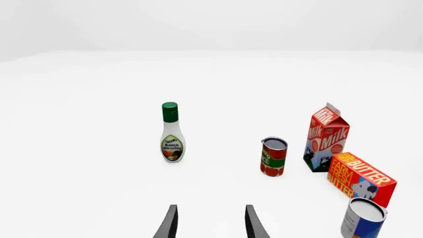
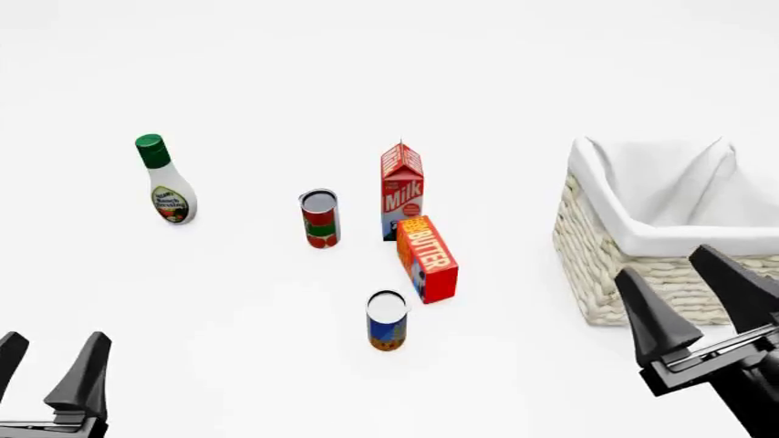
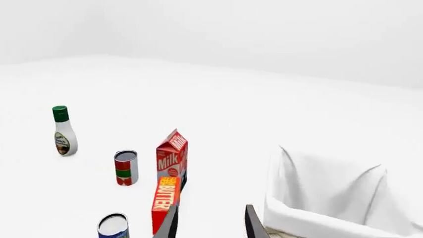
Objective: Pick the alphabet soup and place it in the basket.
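The alphabet soup (image 2: 387, 320) stands upright on the white counter (image 2: 244, 301), nothing touching it, its silvery flat top facing up and its blue and orange-brown label showing. Taking that can as the landmark: the butter box (image 2: 428, 258) lies just beyond it and a little to the right, close but apart from the can. The milk carton (image 2: 402, 191) stands upright farther back behind the butter box, the two seeming to touch or nearly so. The red-and-green can (image 2: 320, 218) stands upright beyond the soup and slightly to the left, beside the milk carton. The ranch dressing bottle (image 2: 164, 181), with its green cap, stands well apart, far back and to the left. The basket (image 2: 597, 265) sits well to the right of the soup, its white cloth liner (image 2: 663, 196) folded over the woven rim, and nothing shows inside it.

The left hand (image 2: 46, 370) hovers nearer the camera than the soup and well to its left, fingers spread and grasping nothing. The right hand (image 2: 700, 292) hangs to the right of the soup, in front of the basket's near wall, its fingers likewise parted and bare.

From the left wrist, the soup (image 1: 363, 218) appears at the frame's edge, off the line between the fingers; from the right wrist the soup (image 3: 113, 226) is partly cut off
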